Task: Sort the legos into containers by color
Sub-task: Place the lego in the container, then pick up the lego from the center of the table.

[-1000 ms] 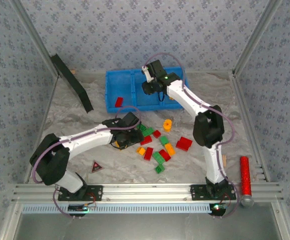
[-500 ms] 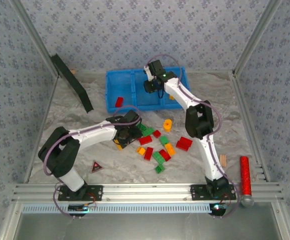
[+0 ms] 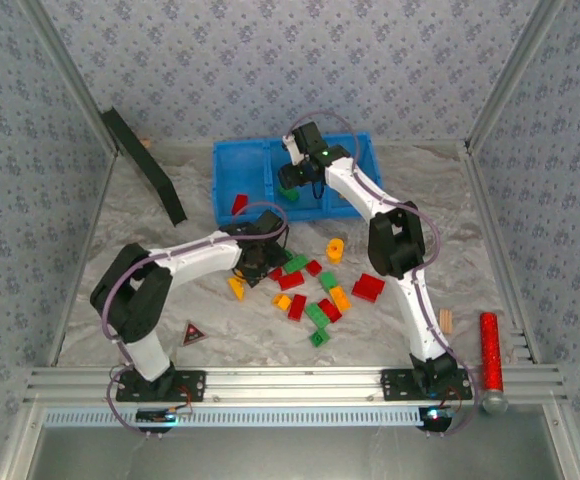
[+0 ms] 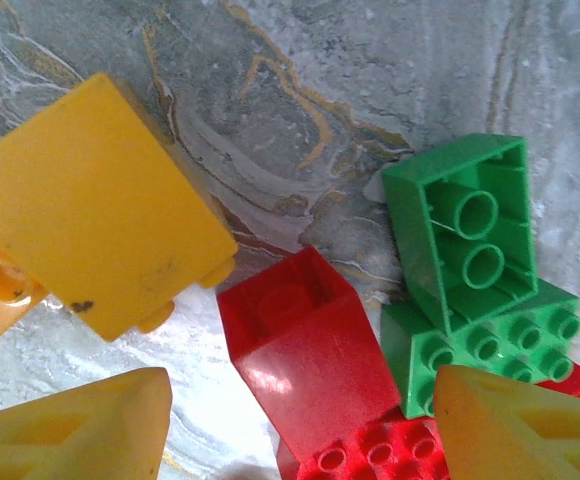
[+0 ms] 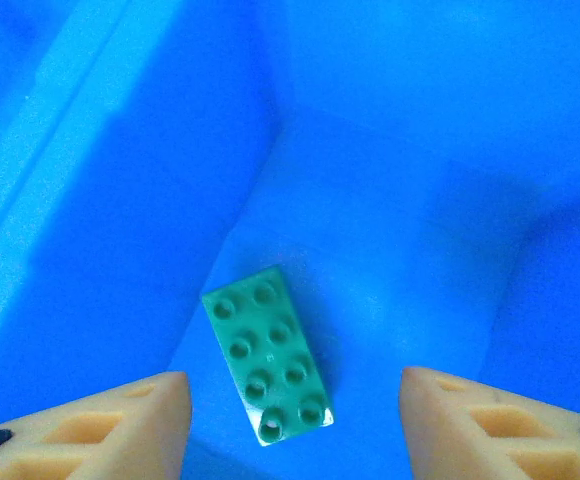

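Note:
The blue bin (image 3: 232, 160) stands at the back of the table. My right gripper (image 3: 296, 180) hangs open over its middle compartment (image 5: 400, 260); a green lego (image 5: 268, 355) lies flat on the floor there, below and between the fingers (image 5: 120, 425), and nothing grips it. That green lego (image 3: 290, 193) shows from above too. A red lego (image 3: 238, 204) lies in the left compartment. My left gripper (image 3: 259, 262) is open, low over the pile's left edge, and its fingertips (image 4: 90, 425) straddle a red lego (image 4: 305, 345). A yellow lego (image 4: 95, 235) and green legos (image 4: 465, 235) lie beside it.
Loose red, green and orange legos (image 3: 315, 292) are scattered mid-table, with a yellow one (image 3: 236, 288) at the left. A dark red-marked triangle (image 3: 192, 333) lies near the front left. A black panel (image 3: 145, 165) leans at the back left and a red cylinder (image 3: 489, 348) lies at the right.
My left gripper moved back, uncovering the yellow lego. The right gripper shifted slightly left over the bin, and the green lego now lies on the bin floor.

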Available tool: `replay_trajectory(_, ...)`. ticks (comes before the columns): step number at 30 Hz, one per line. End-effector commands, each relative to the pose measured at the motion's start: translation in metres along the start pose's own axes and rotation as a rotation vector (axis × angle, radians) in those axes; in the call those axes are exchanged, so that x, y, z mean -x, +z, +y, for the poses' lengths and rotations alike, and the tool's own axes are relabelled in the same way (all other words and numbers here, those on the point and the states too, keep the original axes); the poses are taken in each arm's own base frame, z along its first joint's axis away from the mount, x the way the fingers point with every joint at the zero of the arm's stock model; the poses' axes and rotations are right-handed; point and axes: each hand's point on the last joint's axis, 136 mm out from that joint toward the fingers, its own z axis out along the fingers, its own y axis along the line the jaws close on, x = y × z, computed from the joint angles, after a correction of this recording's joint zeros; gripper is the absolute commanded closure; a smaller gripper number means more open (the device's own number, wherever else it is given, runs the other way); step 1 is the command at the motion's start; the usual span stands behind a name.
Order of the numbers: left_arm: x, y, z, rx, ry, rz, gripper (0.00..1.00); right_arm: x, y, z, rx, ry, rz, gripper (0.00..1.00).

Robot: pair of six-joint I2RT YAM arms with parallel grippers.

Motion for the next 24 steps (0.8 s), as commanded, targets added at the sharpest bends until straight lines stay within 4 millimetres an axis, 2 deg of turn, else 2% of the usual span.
replay_trajectory(1, 0.000, 0.000, 0.005, 0.049, -0.024, 0.009, 0.32, -0.002, -0.007, 0.003, 0.016, -0.022, 0.012, 0.40)
replay_trajectory(9, 0.005, 0.010, 0.017, 0.100, -0.049, 0.000, 0.37, 0.012, -0.045, 0.012, 0.049, -0.017, -0.043, 0.51)
replay_trajectory(14, 0.004, 0.018, 0.023, 0.128, -0.058, 0.019, 0.40, 0.013, -0.073, 0.014, 0.052, -0.005, -0.062, 0.54)
replay_trajectory(17, 0.001, 0.022, 0.029, 0.152, -0.051, 0.042, 0.45, 0.008, -0.091, 0.010, 0.025, 0.011, -0.063, 0.54)
replay_trajectory(20, -0.004, 0.026, 0.033, 0.167, -0.042, 0.069, 0.54, -0.002, -0.112, 0.001, -0.009, 0.041, -0.061, 0.54)
replay_trajectory(24, -0.009, 0.027, 0.037, 0.189, -0.008, 0.102, 0.66, -0.031, -0.139, -0.015, -0.034, 0.100, -0.016, 0.50)
